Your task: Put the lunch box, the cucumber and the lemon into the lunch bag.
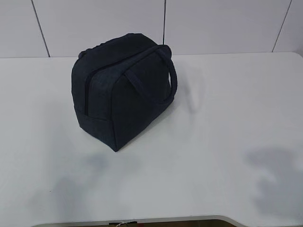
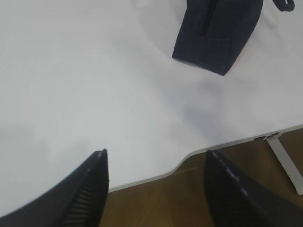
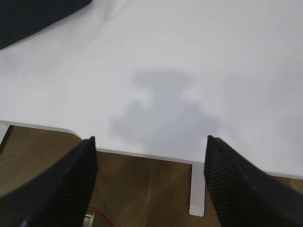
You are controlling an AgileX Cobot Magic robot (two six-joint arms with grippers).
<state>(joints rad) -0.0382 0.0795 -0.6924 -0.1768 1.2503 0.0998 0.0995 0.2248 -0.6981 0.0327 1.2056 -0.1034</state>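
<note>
The dark navy lunch bag (image 1: 120, 94) stands on the white table, left of centre, its zipper closed and one loop handle arching to the right. Its lower corner shows in the left wrist view (image 2: 215, 33) and a dark edge of it in the right wrist view (image 3: 33, 14). The lunch box, the cucumber and the lemon are out of view. My left gripper (image 2: 154, 158) hangs open over the table's front edge with nothing between its fingers. My right gripper (image 3: 150, 142) is open and empty too, above the front edge. Neither arm shows in the exterior view, only their shadows.
The white table (image 1: 218, 118) runs back to a white panelled wall. Its front edge has a curved cut-out (image 2: 189, 158) with brown floor below. A white table leg (image 3: 196, 189) shows under the edge.
</note>
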